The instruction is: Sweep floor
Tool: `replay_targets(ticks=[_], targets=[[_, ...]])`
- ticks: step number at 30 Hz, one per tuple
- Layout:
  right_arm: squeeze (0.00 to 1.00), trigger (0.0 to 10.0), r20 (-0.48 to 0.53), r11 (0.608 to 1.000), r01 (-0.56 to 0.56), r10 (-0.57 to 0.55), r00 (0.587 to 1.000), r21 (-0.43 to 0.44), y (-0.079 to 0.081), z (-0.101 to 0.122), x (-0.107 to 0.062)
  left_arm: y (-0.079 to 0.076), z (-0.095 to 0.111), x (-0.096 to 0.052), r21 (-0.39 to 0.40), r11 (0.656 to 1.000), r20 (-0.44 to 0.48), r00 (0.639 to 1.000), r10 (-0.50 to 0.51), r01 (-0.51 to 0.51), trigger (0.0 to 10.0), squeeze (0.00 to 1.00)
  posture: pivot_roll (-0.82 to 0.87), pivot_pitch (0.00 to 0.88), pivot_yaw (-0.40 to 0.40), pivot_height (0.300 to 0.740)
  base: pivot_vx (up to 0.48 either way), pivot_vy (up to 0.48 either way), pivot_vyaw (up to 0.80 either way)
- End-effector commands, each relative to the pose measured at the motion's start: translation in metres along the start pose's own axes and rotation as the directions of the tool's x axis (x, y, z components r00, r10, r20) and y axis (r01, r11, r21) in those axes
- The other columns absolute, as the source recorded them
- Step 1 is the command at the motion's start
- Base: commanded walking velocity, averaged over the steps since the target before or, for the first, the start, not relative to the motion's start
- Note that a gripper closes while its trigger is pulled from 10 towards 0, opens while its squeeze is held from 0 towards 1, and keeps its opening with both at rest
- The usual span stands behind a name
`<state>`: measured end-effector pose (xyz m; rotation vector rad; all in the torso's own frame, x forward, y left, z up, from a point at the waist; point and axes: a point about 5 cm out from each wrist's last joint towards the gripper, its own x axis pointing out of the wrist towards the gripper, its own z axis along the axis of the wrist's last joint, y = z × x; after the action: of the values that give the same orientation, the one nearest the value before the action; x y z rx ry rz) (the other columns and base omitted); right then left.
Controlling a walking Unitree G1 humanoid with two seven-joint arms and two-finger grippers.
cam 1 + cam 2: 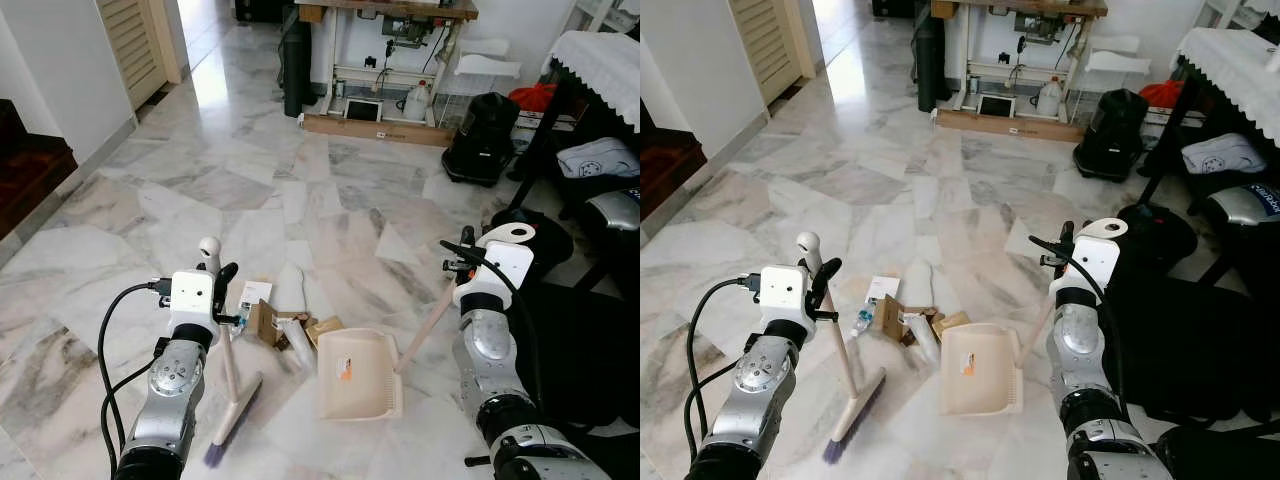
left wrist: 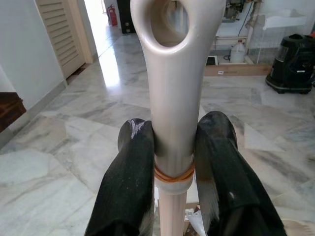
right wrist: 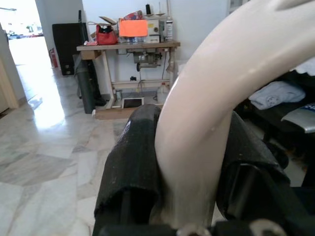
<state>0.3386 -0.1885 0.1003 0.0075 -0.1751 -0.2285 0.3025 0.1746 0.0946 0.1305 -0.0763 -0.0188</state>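
Note:
My left gripper (image 1: 222,285) is shut on the cream handle of a broom (image 1: 232,372), whose purple bristles rest on the marble floor by my left side. In the left wrist view the black fingers (image 2: 130,167) clamp the broom handle (image 2: 172,98) just under its looped end. My right gripper (image 1: 468,255) is shut on the long handle of a cream dustpan (image 1: 358,373) that lies flat on the floor. A pile of litter (image 1: 285,322), with cardboard scraps, a white paper and a plastic bottle, lies between the broom head and the dustpan's far edge.
A black vacuum cleaner (image 1: 482,140) stands at the back right by a sewing table (image 1: 385,60). Dark furniture and a black bag (image 1: 570,340) crowd the right side. A slatted door (image 1: 135,45) and a wall lie to the left. Open marble floor stretches ahead.

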Motion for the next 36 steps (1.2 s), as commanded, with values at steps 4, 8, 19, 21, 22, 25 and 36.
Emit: replay_targets(ticks=[4, 8, 19, 21, 22, 25, 36], targets=[[0.0, 10.0, 0.064, 1.0, -0.013, 0.012, 0.998, 0.014, 0.0042, 0.0132, 0.0057, 0.0007, 0.0103, 0.002, 0.013, 1.0, 0.045, 0.999, -0.004, 0.003, 10.0, 0.0, 0.01, 0.036, -0.052, 0.74, 0.0, 0.0, 0.0], [0.0, 10.0, 0.06, 1.0, -0.018, 0.017, 0.998, 0.013, 0.0048, 0.0127, 0.0057, -0.0004, 0.0101, 0.0019, 0.015, 1.0, 0.044, 0.999, -0.011, 0.01, 10.0, 0.0, 0.01, 0.036, -0.052, 0.74, 0.0, 0.0, 0.0], [0.0, 10.0, 0.048, 0.999, -0.031, 0.03, 0.998, 0.01, 0.0069, 0.0106, 0.0047, -0.0012, 0.0101, 0.0017, 0.014, 1.0, 0.048, 0.999, -0.008, 0.007, 10.0, 0.0, 0.02, 0.035, -0.056, 0.74, 0.156, -0.274, 0.0], [0.0, 10.0, 0.047, 0.999, -0.032, 0.031, 0.998, 0.011, 0.0072, 0.0103, 0.0045, -0.0012, 0.0101, 0.0014, 0.012, 1.0, 0.049, 0.999, -0.007, 0.007, 10.0, 0.0, 0.02, 0.035, -0.056, 0.74, 0.0, 0.0, 0.0], [0.0, 10.0, 0.047, 0.999, -0.032, 0.032, 0.998, 0.011, 0.0074, 0.0103, 0.0045, -0.0011, 0.0101, 0.0014, 0.01, 1.0, 0.049, 0.999, -0.007, 0.006, 10.0, 0.0, 0.02, 0.035, -0.056, 0.74, 0.0, 0.0, 0.0], [0.0, 10.0, 0.046, 0.999, -0.034, 0.034, 0.998, 0.011, 0.0074, 0.01, 0.0042, -0.0008, 0.0098, 0.001, 0.009, 1.0, 0.049, 0.999, -0.004, 0.004, 10.0, 0.0, 0.02, 0.036, -0.058, 0.74, 0.0, 0.0, 0.0], [0.0, 10.0, 0.043, 0.999, -0.04, 0.039, 0.998, 0.011, 0.0088, 0.0096, 0.0038, -0.0009, 0.0096, 0.0004, 0.012, 1.0, 0.047, 0.999, -0.004, 0.003, 10.0, 0.0, 0.02, 0.034, -0.059, 0.74, 0.0, 0.0, 0.0]])
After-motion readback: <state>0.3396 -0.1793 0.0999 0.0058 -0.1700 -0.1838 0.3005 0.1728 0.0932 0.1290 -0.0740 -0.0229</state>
